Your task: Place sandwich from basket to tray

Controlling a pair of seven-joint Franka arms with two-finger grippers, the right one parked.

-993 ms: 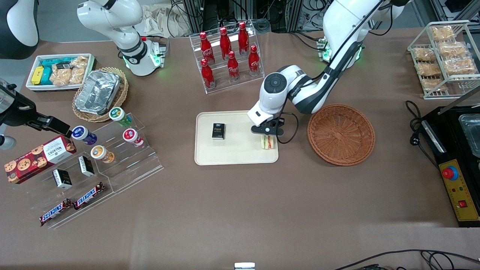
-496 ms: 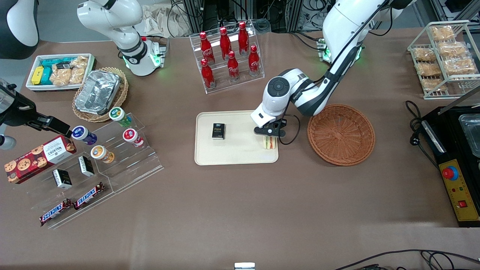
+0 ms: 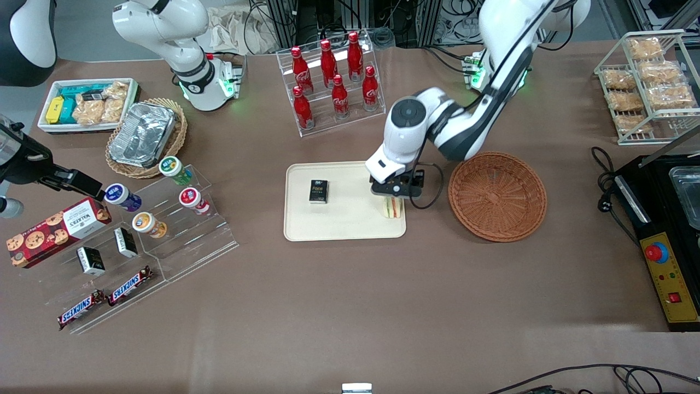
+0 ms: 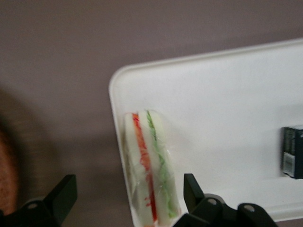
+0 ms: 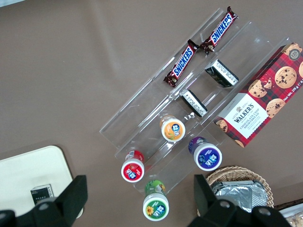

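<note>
The sandwich (image 3: 391, 208) is a wrapped wedge with red and green filling. It lies on the cream tray (image 3: 344, 221), in the corner nearest the reddish-brown basket (image 3: 497, 196). My gripper (image 3: 395, 190) hangs just above the sandwich. In the left wrist view the gripper (image 4: 128, 189) is open, with one black finger (image 4: 64, 189) over the table and the other finger (image 4: 191, 187) over the tray (image 4: 227, 109). The sandwich (image 4: 149, 165) sits between them, touched by neither. Nothing lies in the basket.
A small black box (image 3: 319, 191) lies on the tray toward the parked arm's end. A rack of red cola bottles (image 3: 333, 82) stands farther from the front camera than the tray. A black control box (image 3: 670, 268) sits at the working arm's end.
The sandwich has stayed in the same place on the tray. The arm's wrist has lifted and swung a little toward the basket, with the gripper still over the sandwich.
</note>
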